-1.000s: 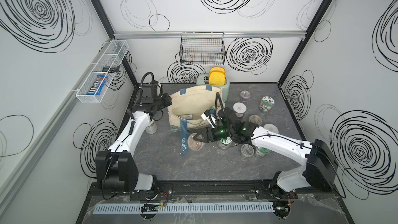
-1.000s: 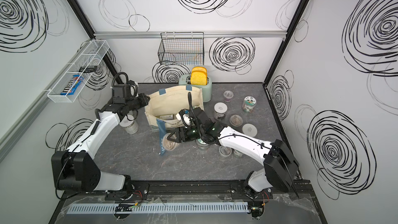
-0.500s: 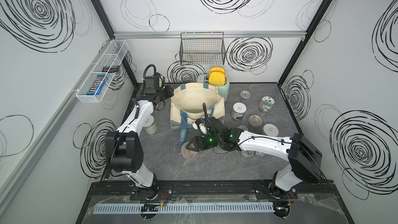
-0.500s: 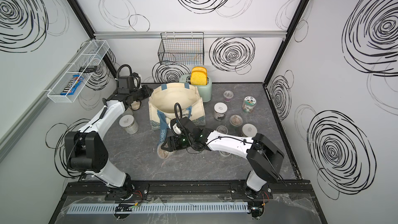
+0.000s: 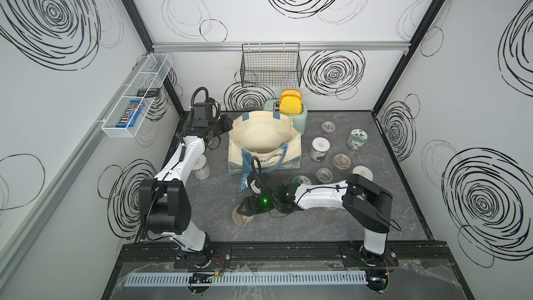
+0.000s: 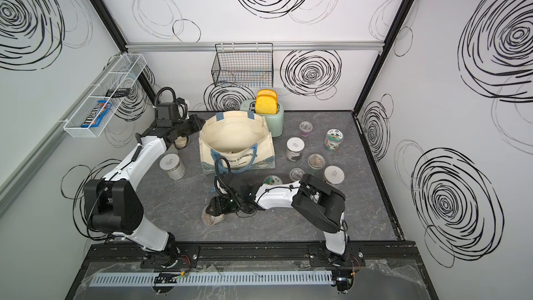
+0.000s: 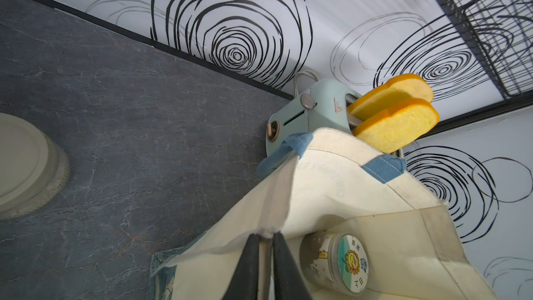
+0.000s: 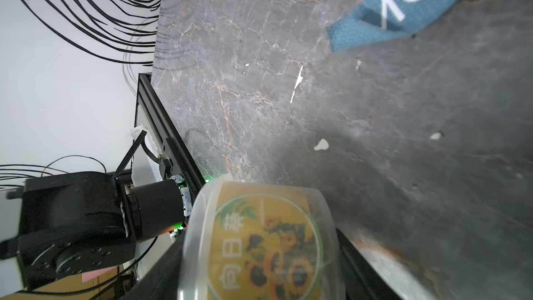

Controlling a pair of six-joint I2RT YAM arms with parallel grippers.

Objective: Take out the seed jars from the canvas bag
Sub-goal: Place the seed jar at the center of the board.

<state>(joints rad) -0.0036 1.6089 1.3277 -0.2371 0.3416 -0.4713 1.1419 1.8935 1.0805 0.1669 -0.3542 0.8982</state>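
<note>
The cream canvas bag [image 5: 261, 137] [image 6: 230, 135] stands open at the back middle in both top views. My left gripper [image 5: 227, 126] [image 7: 264, 238] is shut on the cloth of its left rim. One seed jar [image 7: 336, 264] with a sunflower lid lies on its side inside the bag. My right gripper [image 5: 241, 208] [image 8: 259, 258] is low over the table's front, shut on a clear seed jar [image 5: 243, 217] [image 8: 259, 243] with a yellow sunflower label. Several other seed jars [image 5: 319, 148] stand right of the bag, and one metal-topped jar [image 5: 202, 165] stands left of it.
A mint-green toaster [image 5: 298, 116] with yellow toast stands right behind the bag. A wire basket [image 5: 271, 67] hangs on the back wall. A wide tan-lidded jar [image 7: 23, 165] sits under my left wrist. The bag's blue strap [image 5: 245, 180] trails forward onto the table.
My right gripper has carried the sunflower jar from the bag's mouth toward the front of the table. My left gripper pulled the bag's rim back, and the bag now stands upright.
</note>
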